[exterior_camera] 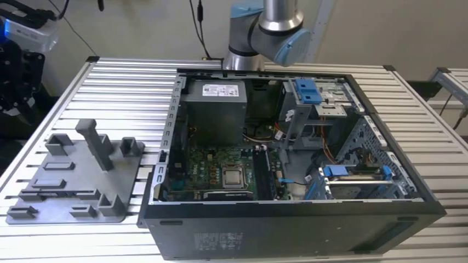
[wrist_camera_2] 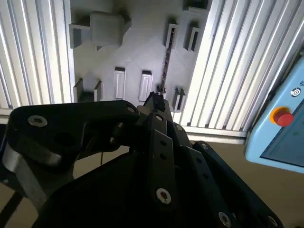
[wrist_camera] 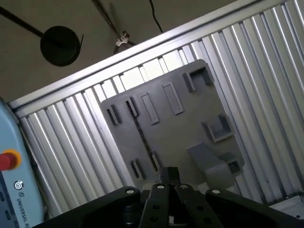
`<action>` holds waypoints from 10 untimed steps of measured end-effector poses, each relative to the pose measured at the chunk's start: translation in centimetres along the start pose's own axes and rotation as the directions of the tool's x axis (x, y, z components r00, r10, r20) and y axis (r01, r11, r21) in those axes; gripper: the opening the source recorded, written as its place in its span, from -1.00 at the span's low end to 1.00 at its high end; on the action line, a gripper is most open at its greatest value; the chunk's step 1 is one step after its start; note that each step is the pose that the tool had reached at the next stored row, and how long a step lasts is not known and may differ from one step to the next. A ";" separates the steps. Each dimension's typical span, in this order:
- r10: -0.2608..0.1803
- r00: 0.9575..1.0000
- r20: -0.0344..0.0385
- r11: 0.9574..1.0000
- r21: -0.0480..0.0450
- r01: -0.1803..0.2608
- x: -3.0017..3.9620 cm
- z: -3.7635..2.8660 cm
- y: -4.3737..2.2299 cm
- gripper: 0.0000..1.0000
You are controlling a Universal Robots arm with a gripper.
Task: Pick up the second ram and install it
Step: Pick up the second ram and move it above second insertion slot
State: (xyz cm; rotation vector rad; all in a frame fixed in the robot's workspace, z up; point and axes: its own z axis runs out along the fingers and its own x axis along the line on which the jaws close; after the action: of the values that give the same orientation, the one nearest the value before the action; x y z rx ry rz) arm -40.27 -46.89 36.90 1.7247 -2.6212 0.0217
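Because the memory stick (wrist_camera_2: 166, 61) stood on its thin edge in a slot of the grey tray (exterior_camera: 128, 175), lower left in the exterior view, an approach slightly off its line could have knocked or bent it against the slot walls. The gripper (wrist_camera_2: 154, 100) looked pressed together and empty. In both wrist views the stick lay beyond its tips, roughly in line but apart.

Table layout, exterior and wrist views.
We log the computer case (exterior_camera: 292, 235) on the table (exterior_camera: 124, 82), centre to the exterior view's right. The fixture plate (exterior_camera: 128, 175) lies just beside it by the left edge and carries the post (exterior_camera: 95, 145) upright and the second ram (wrist_camera_2: 166, 57) on edge between holders. The arm base (exterior_camera: 241, 57) stands behind the case.
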 end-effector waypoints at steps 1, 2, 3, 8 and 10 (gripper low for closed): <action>-0.010 1.000 0.000 1.000 0.000 0.010 0.00 0.02 0.00 -0.79; -0.020 1.000 0.000 1.000 0.000 0.020 0.00 0.05 0.00 -0.79; -0.029 1.000 0.000 1.000 0.001 0.029 0.00 0.07 0.00 -0.79; -0.070 0.998 0.000 0.998 0.001 0.070 0.00 0.18 0.00 -0.79; -0.086 0.996 -0.001 0.996 0.002 0.086 0.00 0.22 0.00 -0.79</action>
State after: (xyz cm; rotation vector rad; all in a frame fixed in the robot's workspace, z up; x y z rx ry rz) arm -40.28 -46.89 36.67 1.8361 -2.5443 0.0239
